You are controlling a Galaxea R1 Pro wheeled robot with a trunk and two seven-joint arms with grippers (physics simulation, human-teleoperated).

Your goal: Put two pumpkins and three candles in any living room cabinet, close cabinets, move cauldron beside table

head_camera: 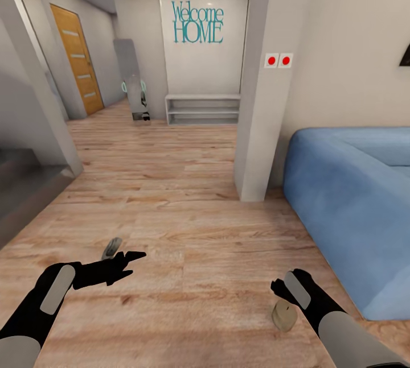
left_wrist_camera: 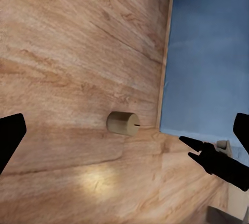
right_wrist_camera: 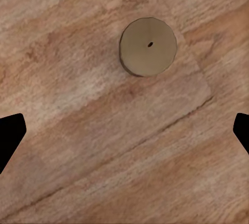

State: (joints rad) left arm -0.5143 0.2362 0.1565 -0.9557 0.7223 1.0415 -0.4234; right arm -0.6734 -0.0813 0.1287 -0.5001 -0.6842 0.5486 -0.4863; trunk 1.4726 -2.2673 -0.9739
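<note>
Both arms are held low and forward in the head view, black at the wrists with grey forearm shells. The left tool is stretched out level, its fingers pointing toward the robot's right, and the jaws are seen spread wide in the left wrist view. The right tool is pointed steeply downward, its dark fingertips set far apart at the frame edges.

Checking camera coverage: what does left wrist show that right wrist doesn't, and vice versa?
Left wrist alone: the blue sofa, the right gripper reaching in, and the short beige cylindrical candle seen side-on. Right wrist alone: that candle seen from straight above, round top with a small dark wick hole. Both: the candle standing on the light wooden plank floor, with dark fingertips at the frame edges.
</note>
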